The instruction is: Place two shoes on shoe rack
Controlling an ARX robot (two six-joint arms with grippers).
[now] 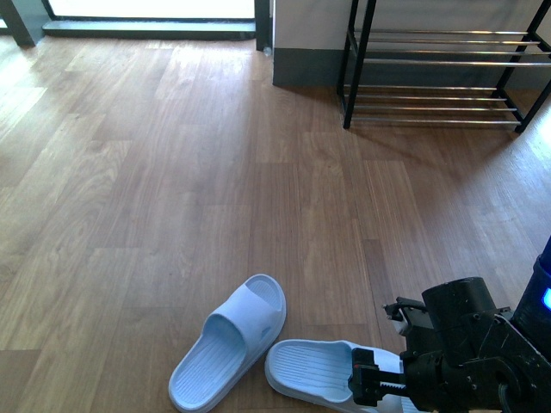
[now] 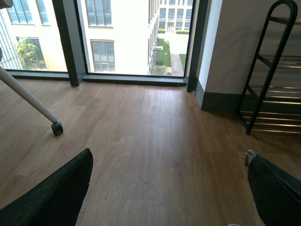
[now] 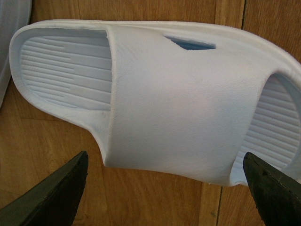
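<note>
Two pale-blue slides lie on the wood floor close to me. One slide [image 1: 228, 340] points away from me, and the other slide [image 1: 310, 368] lies crosswise with its strap end under my right arm. My right gripper [image 1: 386, 351] hangs open just above that second slide. In the right wrist view the slide's strap [image 3: 174, 94] fills the picture and the gripper [image 3: 164, 155] straddles its edge without touching. The shoe rack [image 1: 439, 64] stands far off at the back right against the wall. My left gripper [image 2: 169, 153] is open over bare floor, facing the window.
A grey wall corner [image 1: 301, 43] stands just left of the rack. A large window [image 2: 136, 37] runs along the far side. A white leg with a caster wheel [image 2: 57, 127] rests on the floor in the left wrist view. Wood floor [image 1: 215, 172] stretches between slides and rack.
</note>
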